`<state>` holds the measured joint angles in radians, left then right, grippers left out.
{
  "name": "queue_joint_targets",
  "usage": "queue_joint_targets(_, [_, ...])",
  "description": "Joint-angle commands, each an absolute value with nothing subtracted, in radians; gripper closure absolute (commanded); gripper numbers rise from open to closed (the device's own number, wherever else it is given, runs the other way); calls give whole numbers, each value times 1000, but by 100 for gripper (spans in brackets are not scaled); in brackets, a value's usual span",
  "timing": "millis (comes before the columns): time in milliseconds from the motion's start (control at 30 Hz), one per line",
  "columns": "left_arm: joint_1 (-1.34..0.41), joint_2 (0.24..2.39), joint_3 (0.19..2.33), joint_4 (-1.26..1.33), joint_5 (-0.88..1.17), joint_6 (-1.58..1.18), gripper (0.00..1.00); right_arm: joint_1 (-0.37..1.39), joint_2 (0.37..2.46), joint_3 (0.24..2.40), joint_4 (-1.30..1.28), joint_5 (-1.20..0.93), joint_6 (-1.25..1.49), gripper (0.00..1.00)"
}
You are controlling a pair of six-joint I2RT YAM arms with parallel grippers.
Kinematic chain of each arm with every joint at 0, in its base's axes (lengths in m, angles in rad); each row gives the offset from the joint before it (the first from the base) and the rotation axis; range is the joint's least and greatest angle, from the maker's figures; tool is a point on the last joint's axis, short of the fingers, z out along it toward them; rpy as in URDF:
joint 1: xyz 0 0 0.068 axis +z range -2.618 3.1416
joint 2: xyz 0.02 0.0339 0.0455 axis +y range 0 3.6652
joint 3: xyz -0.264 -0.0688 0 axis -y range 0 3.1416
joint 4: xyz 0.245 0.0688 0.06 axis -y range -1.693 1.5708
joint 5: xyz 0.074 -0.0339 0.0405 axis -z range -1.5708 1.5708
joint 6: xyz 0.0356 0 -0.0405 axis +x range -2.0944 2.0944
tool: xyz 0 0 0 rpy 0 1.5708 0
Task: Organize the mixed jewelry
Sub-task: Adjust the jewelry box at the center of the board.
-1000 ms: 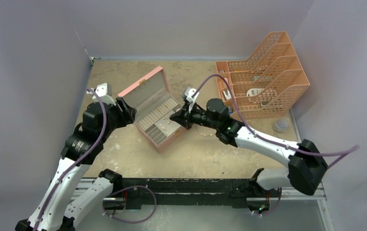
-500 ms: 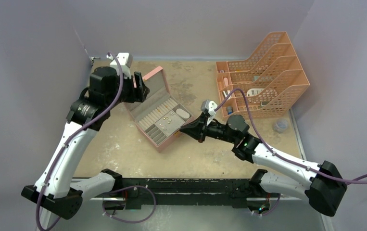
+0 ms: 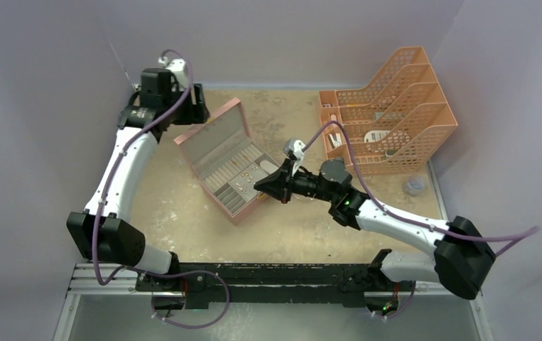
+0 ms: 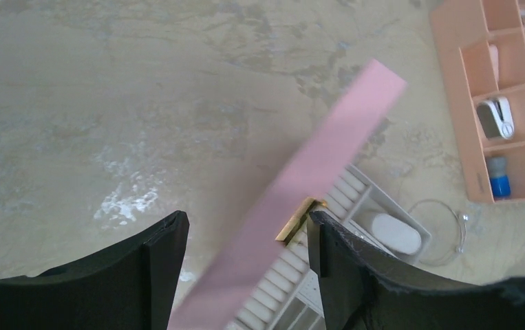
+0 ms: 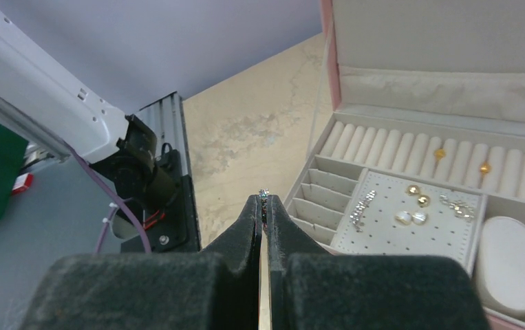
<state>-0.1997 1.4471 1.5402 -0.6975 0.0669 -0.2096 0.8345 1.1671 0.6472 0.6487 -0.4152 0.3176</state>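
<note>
The pink box (image 3: 245, 214) stands open mid-table with its lid (image 4: 328, 151) up. Its grey lining holds gold studs (image 5: 418, 196), small gold rings (image 5: 439, 154) on the roll rows and a silvery chain-like piece (image 5: 361, 208). The thin wire hoop (image 4: 442, 230) lies on the table beside the box. My right gripper (image 5: 263, 203) is shut on a tiny sparkling piece (image 5: 263, 194) at its tips, at the box's front corner (image 3: 261, 186). My left gripper (image 4: 245, 227) is open, high above the lid's edge, at the far left (image 3: 198, 106).
An orange mesh file rack (image 3: 396, 106) with a front tray (image 4: 479, 89) of white and blue stationery stands at the back right. A small clear cup (image 3: 413, 186) sits near the right edge. A white pad (image 5: 510, 265) fills the box's end compartment.
My left arm swung back to the far left corner, above the lid. My right gripper pulled back from the box, then returned toward its front corner, still shut.
</note>
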Motion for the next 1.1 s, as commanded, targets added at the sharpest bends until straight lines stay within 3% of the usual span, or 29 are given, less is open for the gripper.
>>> queue_joint_targets(0, [6, 1385, 1601, -603, 294, -330, 36, 821, 1264, 718, 807, -505, 423, 100])
queue_joint_targets(233, [119, 1178, 1465, -667, 294, -428, 36, 798, 1278, 727, 871, -450, 466, 100])
queue_joint_targets(400, [120, 927, 1192, -663, 281, -420, 36, 787, 1294, 802, 787, -432, 434, 100])
queue_joint_targets(567, [120, 724, 886, -555, 310, -499, 38, 778, 1305, 783, 873, -446, 430, 100])
queue_joint_targets(833, [118, 755, 590, -359, 390, -682, 45, 765, 1368, 817, 862, -487, 423, 100])
queue_joint_targets(1067, [101, 881, 512, -153, 426, -694, 45, 765, 1420, 851, 845, -496, 418, 100])
